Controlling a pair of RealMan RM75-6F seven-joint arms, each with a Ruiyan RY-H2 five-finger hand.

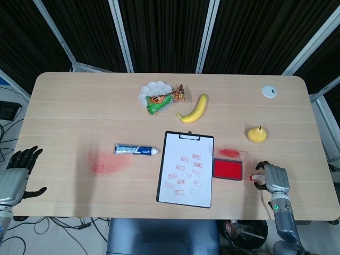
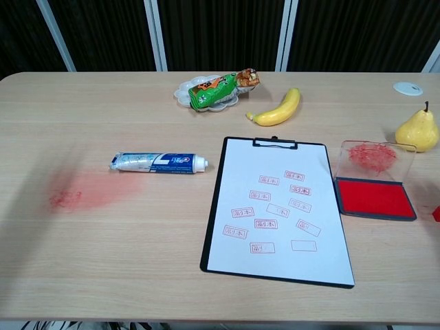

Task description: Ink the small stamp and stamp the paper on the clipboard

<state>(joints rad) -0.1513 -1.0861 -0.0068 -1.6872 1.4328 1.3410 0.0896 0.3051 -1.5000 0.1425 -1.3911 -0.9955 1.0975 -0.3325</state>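
The small stamp (image 1: 255, 177), red and white, lies on the table between the open fingers and thumb of my right hand (image 1: 274, 178), just right of the red ink pad (image 1: 228, 169). Only a red sliver of the stamp (image 2: 436, 213) shows at the right edge of the chest view. The ink pad (image 2: 375, 198) lies open with its clear, red-smeared lid (image 2: 373, 158) tilted back. Left of it is the black clipboard (image 1: 161, 180), whose white paper (image 2: 275, 213) carries several red stamp marks. My left hand (image 1: 16, 174) hangs empty, fingers spread, off the table's front left corner.
A toothpaste tube (image 1: 136, 150) lies left of the clipboard beside a red smear (image 1: 106, 163) on the tabletop. Behind are a banana (image 1: 195, 109), a white plate (image 1: 149, 88) with a green snack bag (image 1: 162, 100), a pear (image 1: 256, 134) and a white disc (image 1: 269, 91).
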